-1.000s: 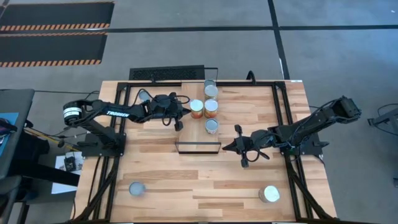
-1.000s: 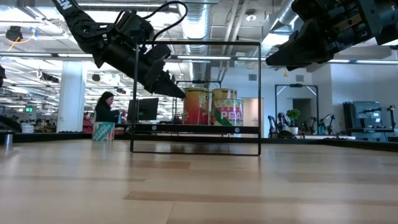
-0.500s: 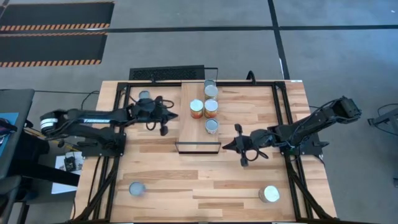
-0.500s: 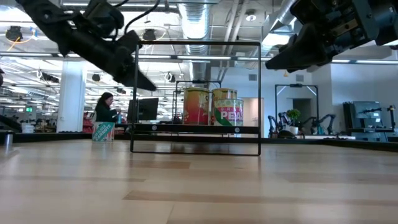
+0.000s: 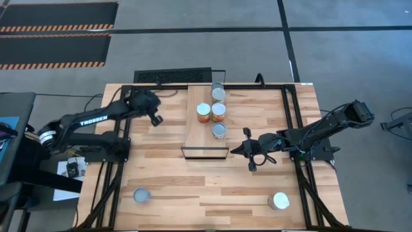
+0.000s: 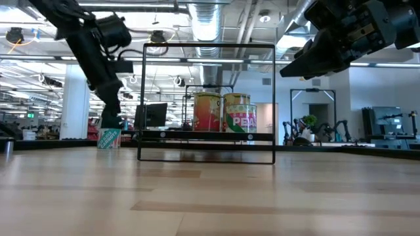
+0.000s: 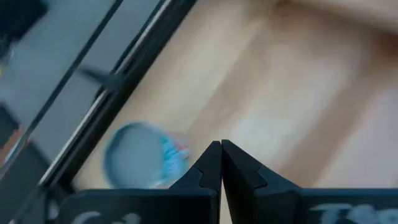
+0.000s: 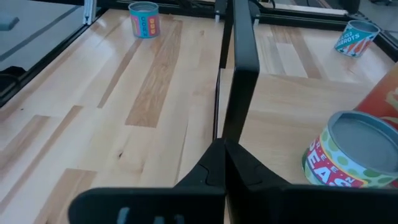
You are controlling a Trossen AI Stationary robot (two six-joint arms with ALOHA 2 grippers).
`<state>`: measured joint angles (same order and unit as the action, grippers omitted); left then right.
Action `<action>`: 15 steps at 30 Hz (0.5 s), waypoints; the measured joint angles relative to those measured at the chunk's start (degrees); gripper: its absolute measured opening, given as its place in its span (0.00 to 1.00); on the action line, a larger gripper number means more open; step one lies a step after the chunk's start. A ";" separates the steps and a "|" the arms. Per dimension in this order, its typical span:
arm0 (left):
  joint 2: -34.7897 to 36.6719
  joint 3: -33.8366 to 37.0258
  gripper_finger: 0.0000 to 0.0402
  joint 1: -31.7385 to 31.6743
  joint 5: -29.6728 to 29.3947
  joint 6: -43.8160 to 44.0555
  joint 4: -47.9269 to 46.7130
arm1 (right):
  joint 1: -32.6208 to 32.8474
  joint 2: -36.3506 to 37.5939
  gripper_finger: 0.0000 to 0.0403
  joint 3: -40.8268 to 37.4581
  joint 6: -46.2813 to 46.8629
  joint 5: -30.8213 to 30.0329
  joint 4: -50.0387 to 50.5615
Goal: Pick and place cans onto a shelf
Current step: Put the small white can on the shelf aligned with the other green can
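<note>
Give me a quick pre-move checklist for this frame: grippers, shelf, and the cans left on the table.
1. Left gripper empty and shut: ok.
2. Right gripper empty and shut, beside the shelf's near end: ok.
3. Shelf has free space at its near end: ok.
4. Five cans upright on the shelf: ok.
5. Loose cans reachable: one can just ahead of the left gripper, two at the table's near edge: ok.
6. Which can is next: cannot tell.

Bright, even overhead light, soft shadows; left wrist view motion-blurred, other views sharp.
</note>
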<state>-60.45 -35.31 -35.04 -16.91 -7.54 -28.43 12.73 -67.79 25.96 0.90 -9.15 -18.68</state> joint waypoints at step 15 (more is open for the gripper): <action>-18.10 -9.02 0.30 -11.74 3.37 -6.84 -0.30 | 0.02 0.00 0.02 0.00 0.14 0.04 0.71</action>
<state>-78.55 -44.32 -46.77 -13.54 -14.38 -28.73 12.75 -67.79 25.96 1.04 -9.10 -17.97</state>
